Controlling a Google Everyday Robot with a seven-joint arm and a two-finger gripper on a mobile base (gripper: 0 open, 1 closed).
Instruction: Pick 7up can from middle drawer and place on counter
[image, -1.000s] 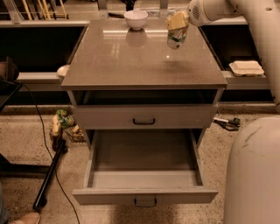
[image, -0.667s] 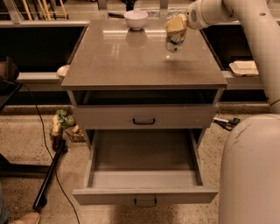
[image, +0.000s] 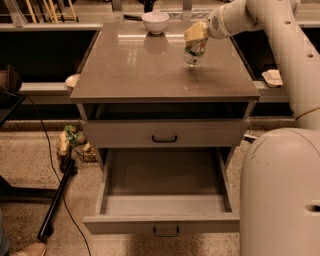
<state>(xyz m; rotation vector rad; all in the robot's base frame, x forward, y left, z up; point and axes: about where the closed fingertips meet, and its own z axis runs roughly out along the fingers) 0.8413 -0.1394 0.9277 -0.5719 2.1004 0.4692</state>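
Observation:
My gripper (image: 196, 33) is over the right rear part of the counter (image: 145, 70), shut on the 7up can (image: 195, 50). The can has a white-green body and hangs tilted below the fingers, its lower end just above the counter top; I cannot tell whether it touches. The middle drawer (image: 165, 176) is pulled out wide below, and its grey floor is bare. Its front panel with a small dark handle (image: 165, 231) faces me.
A white bowl (image: 155, 21) stands at the back middle of the counter. A closed drawer with a dark handle (image: 164, 138) sits above the open one. My white arm and base (image: 280, 190) fill the right side. A black cable and pole (image: 56, 195) lie on the floor at left.
My gripper has moved down and slightly left with the can, bringing it closer to the counter top. The drawer has not moved.

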